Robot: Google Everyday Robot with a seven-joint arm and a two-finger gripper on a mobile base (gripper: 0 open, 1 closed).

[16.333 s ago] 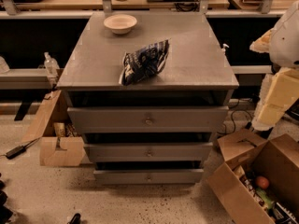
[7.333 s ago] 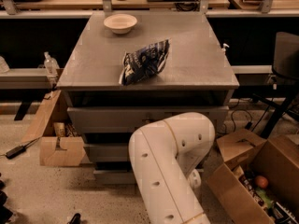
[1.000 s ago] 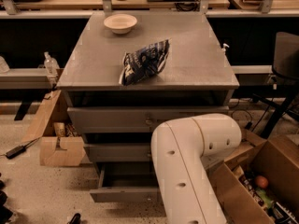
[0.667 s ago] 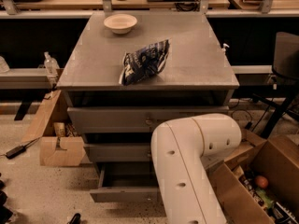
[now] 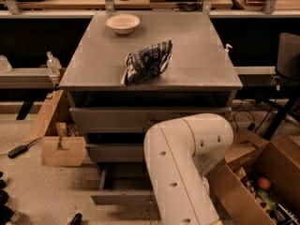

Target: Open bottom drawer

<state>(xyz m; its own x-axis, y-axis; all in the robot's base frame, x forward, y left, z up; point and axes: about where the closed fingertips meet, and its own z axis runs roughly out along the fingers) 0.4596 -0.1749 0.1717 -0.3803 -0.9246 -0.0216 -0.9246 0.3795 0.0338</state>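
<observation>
The grey cabinet (image 5: 197,60) has three drawers. The bottom drawer (image 5: 119,198), the lowest and slimmest, is pulled out towards me; its flat grey front stands forward of the cabinet and its dark inside (image 5: 126,178) shows. The right part of its front and its knob are hidden behind my white arm (image 5: 183,163). My gripper is hidden behind the arm's elbow, low in front of the drawers, so I do not see it. The mid-sized drawer (image 5: 115,152) and the tallest drawer (image 5: 108,118) are shut.
A dark chip bag (image 5: 147,62) and a white bowl (image 5: 123,22) sit on the cabinet top. An open cardboard box (image 5: 262,186) of items stands at the right. A cardboard box (image 5: 63,149) stands at the left, with a bottle (image 5: 52,63) above it.
Since 7 seconds ago the bottom drawer has come out towards me and my arm has moved down and left. Over the last second my arm has moved a little left.
</observation>
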